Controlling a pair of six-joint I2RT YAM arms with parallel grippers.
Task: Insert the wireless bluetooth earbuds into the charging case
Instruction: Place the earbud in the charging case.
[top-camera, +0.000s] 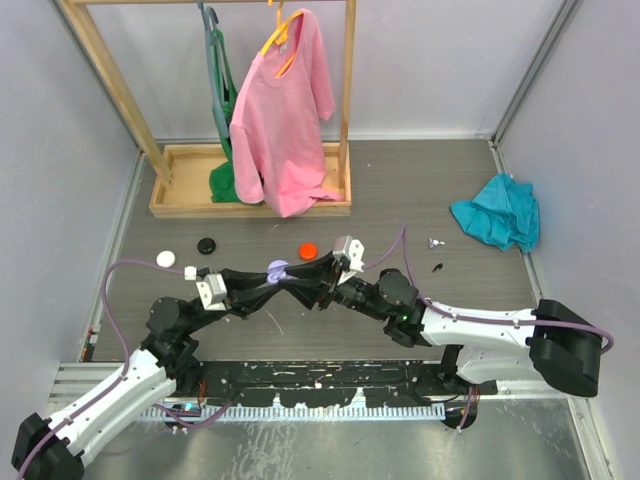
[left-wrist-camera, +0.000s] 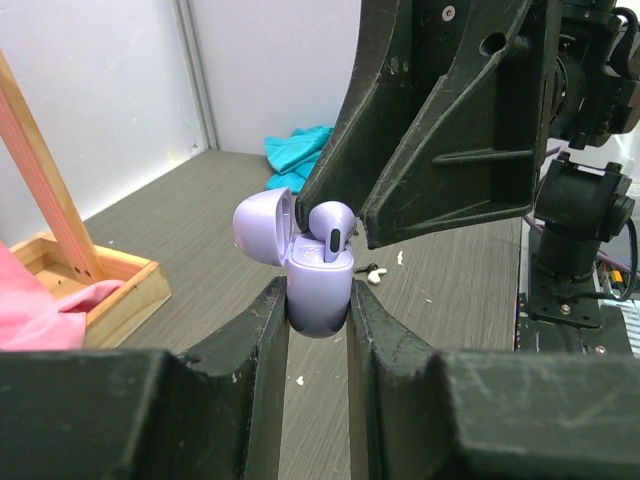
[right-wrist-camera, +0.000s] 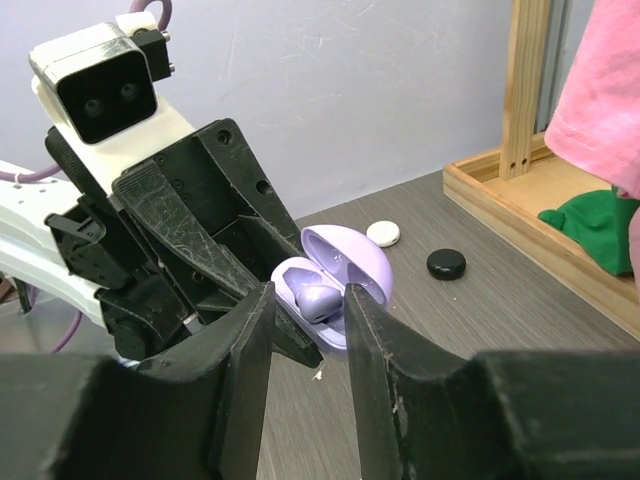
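Above the middle of the table (top-camera: 420, 190), the left gripper (left-wrist-camera: 318, 292) pinches the lilac case (left-wrist-camera: 320, 315) by its body, with the lid hinged open. The right gripper (right-wrist-camera: 308, 292) stands around a lilac earbud (right-wrist-camera: 318, 300) resting at the mouth of the case. Its fingers are opening and are loose around the bud. To do this well, the bud should go straight down until it seats, with the case kept upright. Both pieces are smooth, glossy, rounded plastic, probably slippery.
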